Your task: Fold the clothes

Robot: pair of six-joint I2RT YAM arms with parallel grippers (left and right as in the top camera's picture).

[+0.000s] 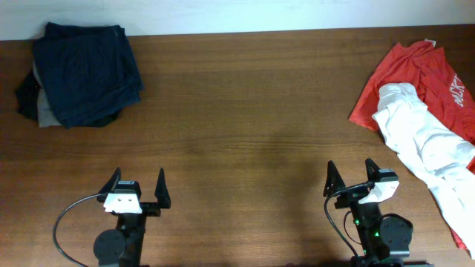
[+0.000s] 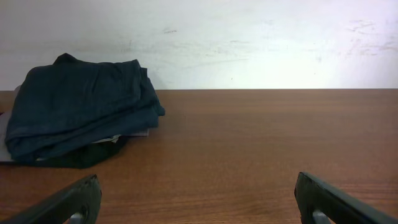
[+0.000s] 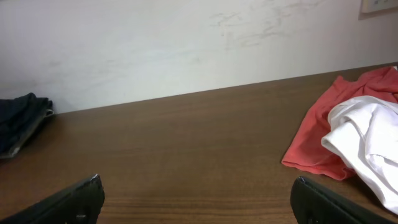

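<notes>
Worktop [image 1: 245,111], contents by position:
- Far-left corner: stack of folded garments [image 1: 82,74], the topmost piece lying over those beneath.
- Far-right corner: tee [image 1: 423,74].
- On the tee: long-sleeved shirt [image 1: 423,141], trailing along the right edge toward the near side.
- Near edge, left of centre: left end effector [image 1: 138,182].
- Near edge, right of centre: right end effector [image 1: 349,174], near the shirt's trailing end.

white shirt [image 1: 419,137] crumpled, overlapping red tee [image 1: 407,74]
</notes>
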